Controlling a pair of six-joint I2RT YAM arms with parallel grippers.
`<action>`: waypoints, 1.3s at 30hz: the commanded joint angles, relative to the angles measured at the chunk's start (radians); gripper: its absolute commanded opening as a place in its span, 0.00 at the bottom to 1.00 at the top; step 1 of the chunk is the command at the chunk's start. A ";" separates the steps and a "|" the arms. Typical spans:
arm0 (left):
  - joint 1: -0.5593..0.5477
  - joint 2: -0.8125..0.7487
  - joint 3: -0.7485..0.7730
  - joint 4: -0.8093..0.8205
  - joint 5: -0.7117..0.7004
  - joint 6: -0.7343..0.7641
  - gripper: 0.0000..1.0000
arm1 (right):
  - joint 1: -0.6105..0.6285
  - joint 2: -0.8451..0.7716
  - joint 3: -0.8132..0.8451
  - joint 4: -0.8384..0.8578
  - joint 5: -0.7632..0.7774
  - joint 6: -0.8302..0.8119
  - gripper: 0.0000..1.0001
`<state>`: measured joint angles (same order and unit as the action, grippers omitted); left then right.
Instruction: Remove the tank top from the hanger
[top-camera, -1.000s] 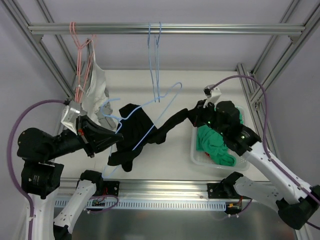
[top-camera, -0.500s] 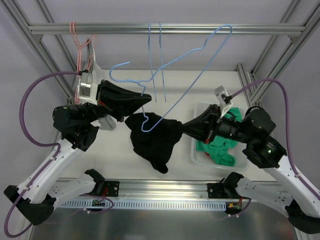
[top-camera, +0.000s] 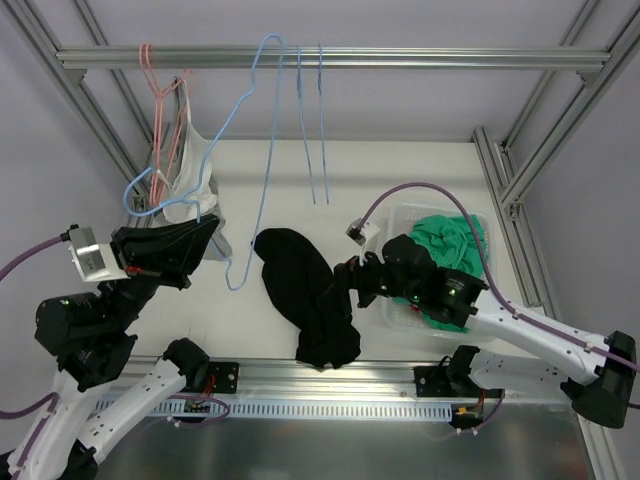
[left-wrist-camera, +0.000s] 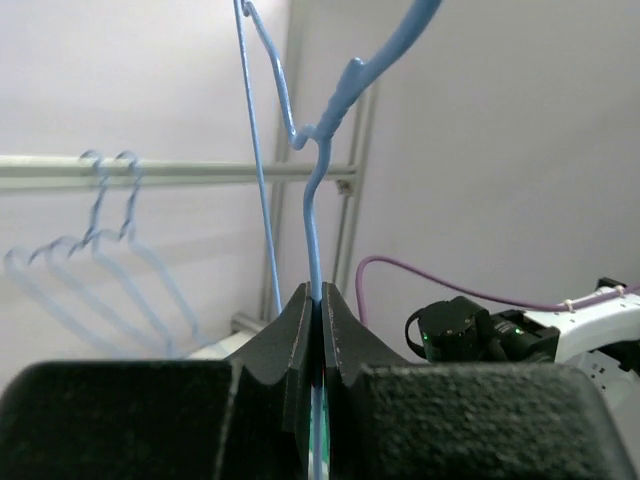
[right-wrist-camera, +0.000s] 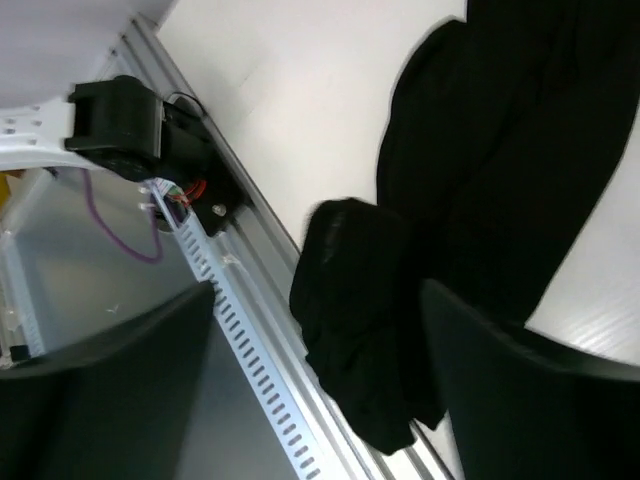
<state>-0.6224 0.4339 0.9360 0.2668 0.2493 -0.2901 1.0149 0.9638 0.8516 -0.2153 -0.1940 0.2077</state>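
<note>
The black tank top (top-camera: 300, 285) lies crumpled on the white table, off the hanger, its near end reaching the front rail. In the right wrist view the tank top (right-wrist-camera: 480, 180) sits below and between my widely spread fingers. My right gripper (top-camera: 338, 285) (right-wrist-camera: 315, 390) hovers open just over it, holding nothing. A bare light-blue hanger (top-camera: 262, 130) stands tilted in the air at the left, with my left gripper (top-camera: 208, 228) shut on its wire. The left wrist view shows the jaws (left-wrist-camera: 321, 292) pinched on the hanger (left-wrist-camera: 312, 190).
A pink hanger with a white garment (top-camera: 187, 165) and two blue hangers (top-camera: 312, 120) hang from the top rail (top-camera: 420, 58). A clear bin (top-camera: 398, 310) of green clothes stands at the right. The slotted aluminium front rail (top-camera: 330, 378) borders the table.
My right gripper opened and let go of the tank top, which dropped onto the table. The left arm swung up and left with the hanger, now free of the garment.
</note>
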 joint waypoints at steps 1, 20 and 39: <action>-0.005 -0.085 -0.090 -0.338 -0.301 -0.023 0.00 | 0.011 0.024 0.001 0.042 0.106 -0.020 0.99; -0.003 0.787 0.642 -0.765 -0.545 -0.041 0.00 | 0.010 -0.108 0.049 -0.125 0.332 -0.123 0.99; 0.108 1.200 1.167 -0.845 -0.447 0.057 0.00 | -0.001 -0.165 0.038 -0.145 0.350 -0.160 0.99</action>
<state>-0.5282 1.6119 2.0598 -0.5747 -0.2470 -0.2668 1.0180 0.8024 0.8803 -0.3645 0.1356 0.0662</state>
